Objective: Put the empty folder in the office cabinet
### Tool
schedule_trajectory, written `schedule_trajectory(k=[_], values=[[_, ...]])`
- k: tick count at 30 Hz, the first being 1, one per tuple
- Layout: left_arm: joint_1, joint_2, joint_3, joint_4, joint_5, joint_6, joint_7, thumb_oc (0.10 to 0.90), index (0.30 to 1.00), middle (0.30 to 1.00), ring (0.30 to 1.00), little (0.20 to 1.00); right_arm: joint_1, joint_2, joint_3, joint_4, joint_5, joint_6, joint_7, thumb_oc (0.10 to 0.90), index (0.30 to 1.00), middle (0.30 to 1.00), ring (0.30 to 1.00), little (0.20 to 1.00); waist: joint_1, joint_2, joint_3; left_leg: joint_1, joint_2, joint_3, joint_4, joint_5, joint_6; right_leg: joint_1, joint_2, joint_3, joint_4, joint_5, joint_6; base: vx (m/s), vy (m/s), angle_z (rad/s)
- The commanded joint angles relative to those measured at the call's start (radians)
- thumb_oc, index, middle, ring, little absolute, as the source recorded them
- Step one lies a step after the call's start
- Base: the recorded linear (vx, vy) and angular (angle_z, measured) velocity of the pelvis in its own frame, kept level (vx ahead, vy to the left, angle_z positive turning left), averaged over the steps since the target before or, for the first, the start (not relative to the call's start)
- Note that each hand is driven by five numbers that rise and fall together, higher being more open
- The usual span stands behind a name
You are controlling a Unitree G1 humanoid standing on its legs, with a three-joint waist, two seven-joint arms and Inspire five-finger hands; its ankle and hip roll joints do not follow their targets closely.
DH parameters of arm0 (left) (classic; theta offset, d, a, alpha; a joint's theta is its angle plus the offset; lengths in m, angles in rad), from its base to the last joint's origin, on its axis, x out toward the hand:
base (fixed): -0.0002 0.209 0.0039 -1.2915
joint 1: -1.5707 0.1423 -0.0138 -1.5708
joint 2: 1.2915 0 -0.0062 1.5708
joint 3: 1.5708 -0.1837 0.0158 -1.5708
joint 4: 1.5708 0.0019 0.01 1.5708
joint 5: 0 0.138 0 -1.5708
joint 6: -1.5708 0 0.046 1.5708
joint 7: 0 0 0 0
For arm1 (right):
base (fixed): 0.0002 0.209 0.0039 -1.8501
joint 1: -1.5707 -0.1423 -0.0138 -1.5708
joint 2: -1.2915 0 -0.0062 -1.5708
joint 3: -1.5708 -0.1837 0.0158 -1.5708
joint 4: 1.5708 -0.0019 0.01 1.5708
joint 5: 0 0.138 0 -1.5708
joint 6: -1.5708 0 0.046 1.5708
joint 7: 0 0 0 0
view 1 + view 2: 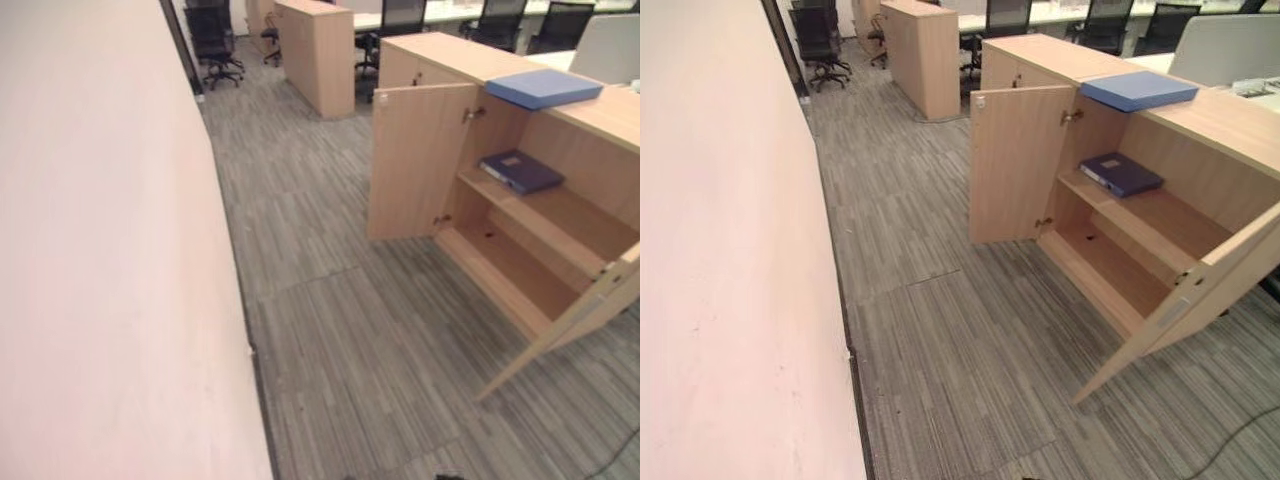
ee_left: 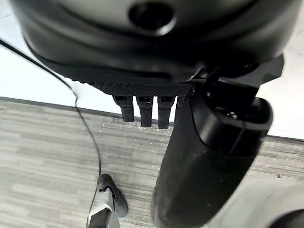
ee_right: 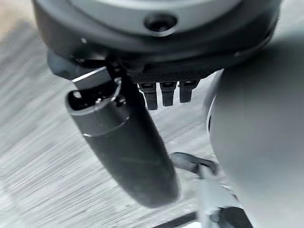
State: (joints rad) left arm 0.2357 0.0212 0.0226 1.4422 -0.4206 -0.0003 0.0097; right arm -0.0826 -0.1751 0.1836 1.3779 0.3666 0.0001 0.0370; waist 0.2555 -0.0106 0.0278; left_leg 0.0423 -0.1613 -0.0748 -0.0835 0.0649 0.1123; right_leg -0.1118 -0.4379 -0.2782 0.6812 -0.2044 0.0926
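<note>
The folder (image 1: pixel 543 88), a flat light blue one, lies on top of the office cabinet (image 1: pixel 440 55), near its front edge and above the open space inside. It looks thin and stiff, and since it is empty it should be light, but its smooth cover may slip, so I think it is best held at a long edge, with fingers under and the thumb on top. Going left to right: a big pale wall (image 1: pixel 100 260) fills the left, grey carpet floor (image 1: pixel 320 300) runs through the middle, then comes the cabinet's left door (image 1: pixel 418 160) swung open, then the shelf with a dark blue folder (image 1: pixel 520 171) on it, then the right door (image 1: pixel 1200 290) hanging open nearest. Far away stand black chairs (image 1: pixel 212 40). The wrist views add what the head views lack: the left hand (image 2: pixel 199 156) and right hand (image 3: pixel 123 147) hang over the floor, fingers loose and straight, holding nothing.
</note>
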Motion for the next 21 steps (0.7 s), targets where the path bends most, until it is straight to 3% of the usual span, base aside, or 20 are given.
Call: schedule_trajectory(k=[1, 2, 4, 5, 6, 7, 12, 14, 21], values=[[-0.088, 0.213, 0.014, -0.028, 0.043, -0.056, 0.025, 0.800, 0.900, 0.900, 0.900, 0.900, -0.037, -0.009, -0.006, -0.047, 0.045, -0.017, 0.001, 0.800, 0.900, 0.900, 0.900, 0.900, -0.026, 0.021, 0.106, -0.027, 0.018, -0.067, -0.004, -0.036, -0.038, -0.030, 0.070, 0.014, -0.306, 0.391, 0.049, 0.07, -0.075, -0.12], [-0.088, 0.213, 0.014, -0.028, 0.043, -0.056, 0.025, 0.800, 0.900, 0.900, 0.900, 0.900, -0.037, -0.009, -0.005, -0.047, 0.046, -0.017, 0.001, 0.800, 0.900, 0.900, 0.900, 0.900, -0.026, 0.023, 0.108, -0.025, 0.020, -0.066, -0.004, -0.038, -0.039, -0.028, 0.072, 0.013, -0.307, 0.390, 0.047, 0.10, -0.057, -0.11], [-0.085, 0.208, 0.001, -0.038, 0.045, -0.060, 0.025, 0.800, 0.900, 0.900, 0.900, 0.900, -0.064, -0.021, 0.010, -0.058, 0.064, -0.025, -0.004, 0.800, 0.900, 0.900, 0.900, 0.900, -0.086, 0.031, 0.151, 0.050, 0.016, -0.105, -0.004, -0.067, -0.039, -0.133, 0.237, -0.011, -0.458, 0.388, 0.054, 0.28, -0.048, 0.03], [-0.085, 0.207, 0.004, -0.038, 0.048, -0.060, 0.024, 0.800, 0.900, 0.900, 0.900, 0.900, -0.068, -0.022, 0.011, -0.059, 0.067, -0.029, -0.007, 0.800, 0.900, 0.900, 0.900, 0.900, -0.097, 0.014, 0.157, 0.067, 0.001, -0.117, -0.004, -0.075, -0.039, -0.152, 0.264, -0.029, -0.512, 0.408, 0.063, 0.28, -0.054, 0.06], [-0.084, 0.207, 0.004, -0.039, 0.048, -0.060, 0.024, 0.800, 0.900, 0.900, 0.900, 0.900, -0.068, -0.022, 0.012, -0.059, 0.068, -0.029, -0.007, 0.800, 0.900, 0.900, 0.900, 0.900, -0.097, 0.021, 0.160, 0.076, 0.009, -0.118, -0.004, -0.083, -0.040, -0.141, 0.271, -0.033, -0.517, 0.405, 0.062, 0.31, -0.082, 0.22], [-0.082, 0.209, 0.015, -0.039, 0.050, -0.060, 0.019, 0.800, 0.900, 0.900, 0.900, 0.900, -0.071, -0.024, 0.009, -0.061, 0.076, -0.032, -0.012, 0.800, 0.900, 0.900, 0.900, 0.900, -0.100, 0.003, 0.163, 0.102, -0.002, -0.139, -0.004, -0.104, -0.043, -0.121, 0.294, -0.066, -0.603, 0.414, 0.059, 0.31, -0.103, 0.55], [-0.079, 0.206, 0.036, -0.033, 0.054, -0.061, 0.026, 0.800, 0.900, 0.900, 0.900, 0.900, -0.062, -0.023, 0.009, -0.045, 0.065, -0.036, -0.018, 0.800, 0.900, 0.900, 0.900, 0.900, -0.088, -0.012, 0.125, 0.138, 0.026, -0.164, -0.004, -0.153, -0.058, -0.058, 0.302, -0.105, -0.648, 0.365, 0.021, 0.30, -0.094, 0.68], [-0.084, 0.200, 0.032, -0.035, 0.050, -0.058, 0.030, 0.800, 0.900, 0.900, 0.900, 0.900, -0.056, -0.033, 0.011, -0.042, 0.050, -0.034, -0.020, 0.800, 0.900, 0.900, 0.900, 0.900, -0.084, -0.001, 0.106, 0.147, 0.061, -0.172, 0.032, -0.190, -0.070, -0.026, 0.313, -0.127, -0.637, 0.328, 0.006, 0.33, -0.125, 0.04], [-0.126, 0.190, -0.015, -0.059, 0.046, -0.065, 0.039, 0.800, 0.900, 0.900, 0.900, 0.900, -0.060, -0.052, 0.002, -0.041, 0.046, -0.028, -0.030, 0.800, 0.900, 0.900, 0.900, 0.900, -0.097, 0.022, 0.097, 0.144, 0.091, -0.194, 0.064, -0.226, -0.085, -0.034, 0.305, -0.135, -0.548, 0.249, -0.024, 0.19, -0.041, 0.14]])
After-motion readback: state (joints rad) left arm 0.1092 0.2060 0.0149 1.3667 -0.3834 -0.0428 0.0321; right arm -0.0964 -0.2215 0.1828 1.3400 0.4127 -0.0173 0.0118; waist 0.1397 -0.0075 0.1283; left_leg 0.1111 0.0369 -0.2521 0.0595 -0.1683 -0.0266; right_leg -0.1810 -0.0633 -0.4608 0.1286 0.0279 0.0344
